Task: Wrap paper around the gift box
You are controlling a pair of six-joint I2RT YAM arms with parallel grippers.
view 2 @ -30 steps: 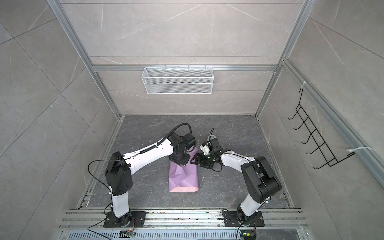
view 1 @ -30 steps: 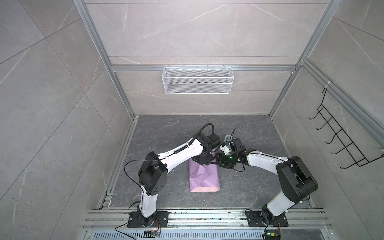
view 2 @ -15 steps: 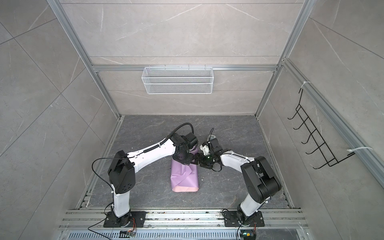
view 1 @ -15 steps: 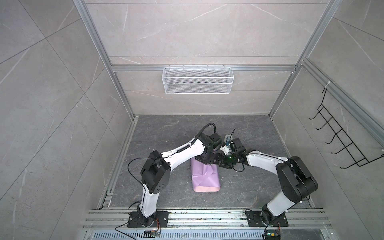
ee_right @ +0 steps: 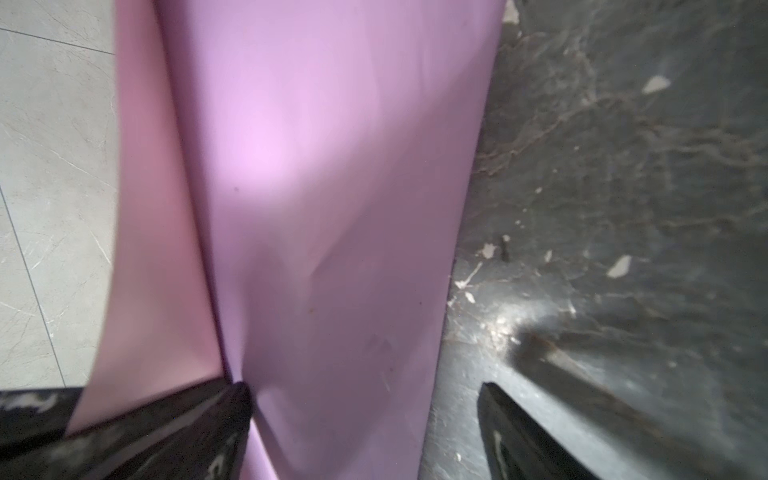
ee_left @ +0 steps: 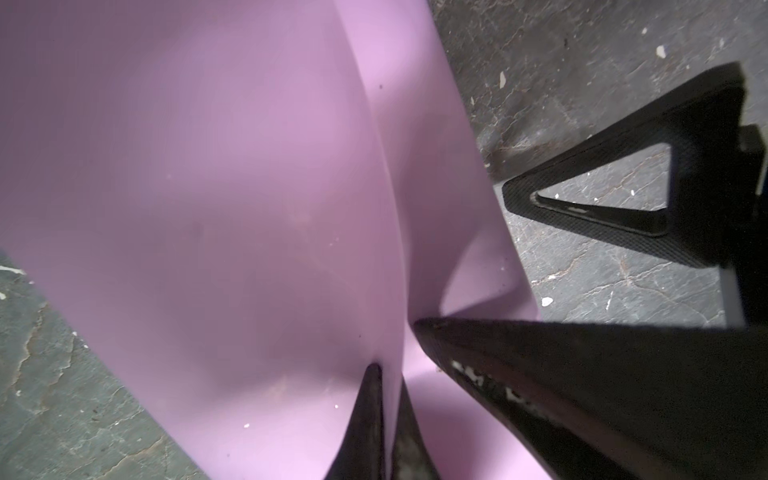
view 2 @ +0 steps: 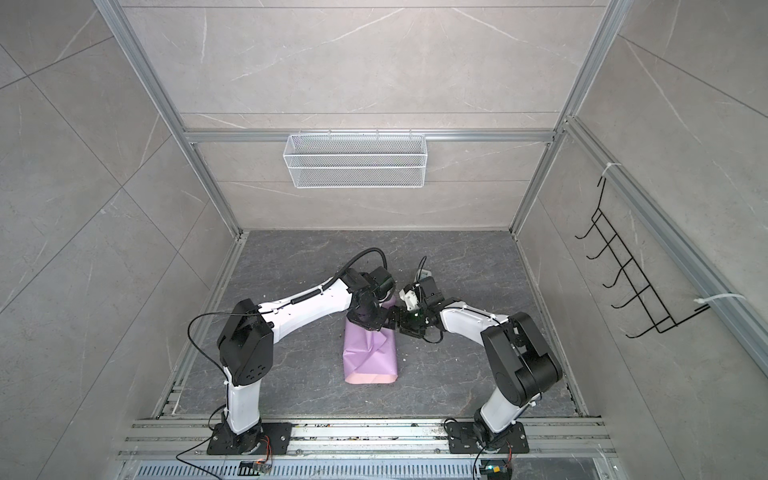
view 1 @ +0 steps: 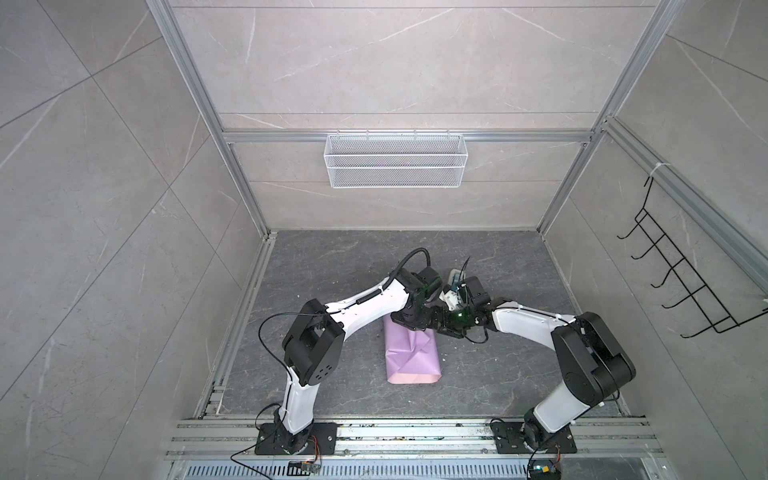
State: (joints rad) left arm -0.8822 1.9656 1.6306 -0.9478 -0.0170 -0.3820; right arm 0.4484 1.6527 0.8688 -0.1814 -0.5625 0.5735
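Your left gripper (ee_left: 386,374) is pinched tight on a raised crease of the paper (view 1: 411,353) at the far end of the bundle, and my read is that it's pinning that flap so it can't spring open. The paper itself lies folded, lilac side out, in the middle of the dark work surface (view 1: 324,266); the gift box is nowhere visible, presumably tucked inside. On the right, your right gripper (ee_right: 361,392) has its jaws wide apart around that same end, one finger against the sheet, apparently ready to take the next fold.

no readable text, no legible labels
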